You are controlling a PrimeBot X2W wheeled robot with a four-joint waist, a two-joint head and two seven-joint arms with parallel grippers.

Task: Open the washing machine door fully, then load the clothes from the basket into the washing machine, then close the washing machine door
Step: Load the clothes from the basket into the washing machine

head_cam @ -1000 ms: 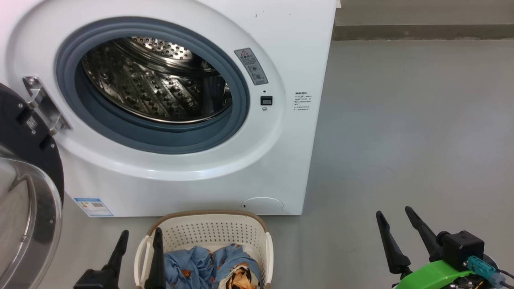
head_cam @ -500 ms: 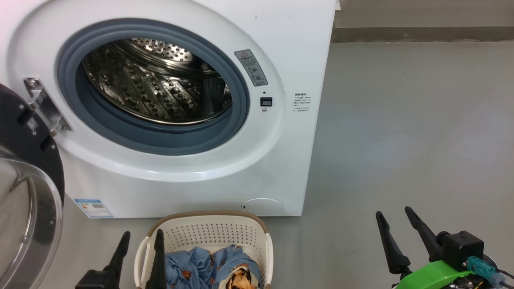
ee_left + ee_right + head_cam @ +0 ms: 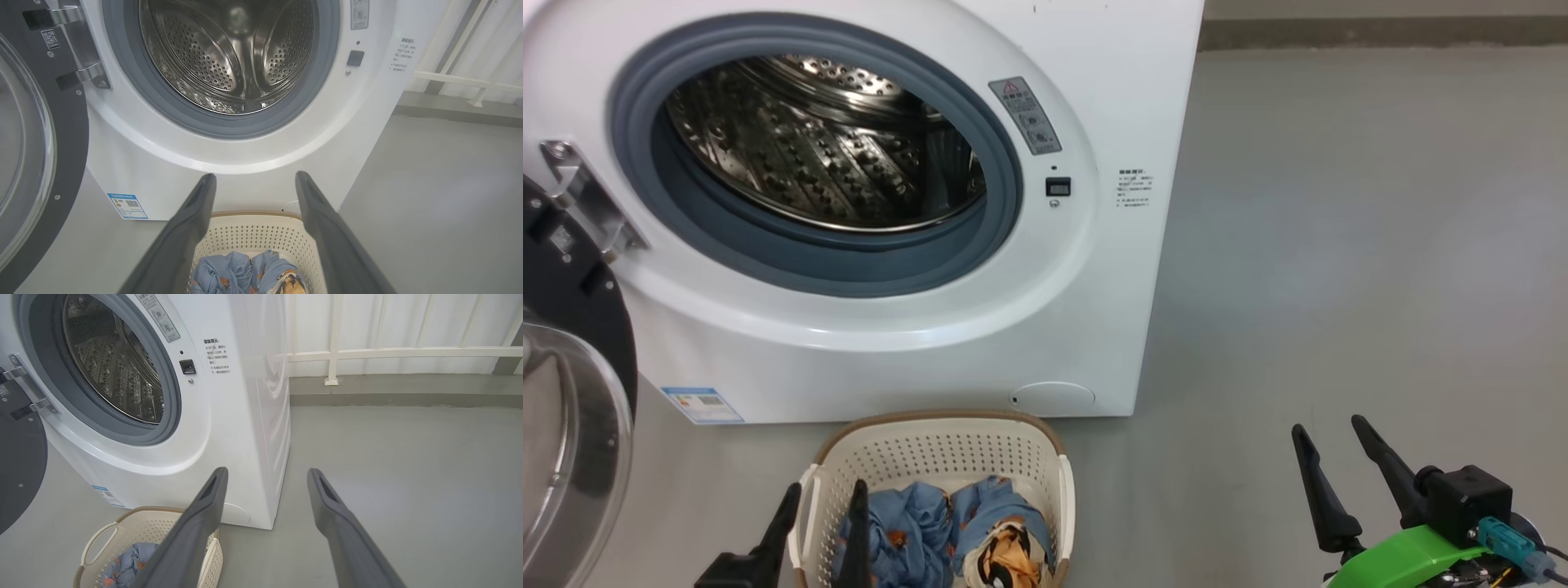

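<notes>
Door point(image 3: 572, 351) hangs swung wide at far left, clear of the mouth; opening step looks done. Drum point(image 3: 817, 147) of washing machine point(image 3: 1094, 245) holds no fabric. Left gripper point(image 3: 825, 490), fingers spread and holding nothing, hovers at the near-left rim of basket point(image 3: 947, 445); clothes point(image 3: 931, 523) lie bundled inside, just before the machine. Step in hand, judged: first grab. Go down mid-bundle, clear of rim and handle, and close deep on a thick fold so the bundle lifts whole. Right gripper point(image 3: 1330, 429), likewise spread and empty, sits low right over grey floor point(image 3: 1339, 245), well apart.
</notes>
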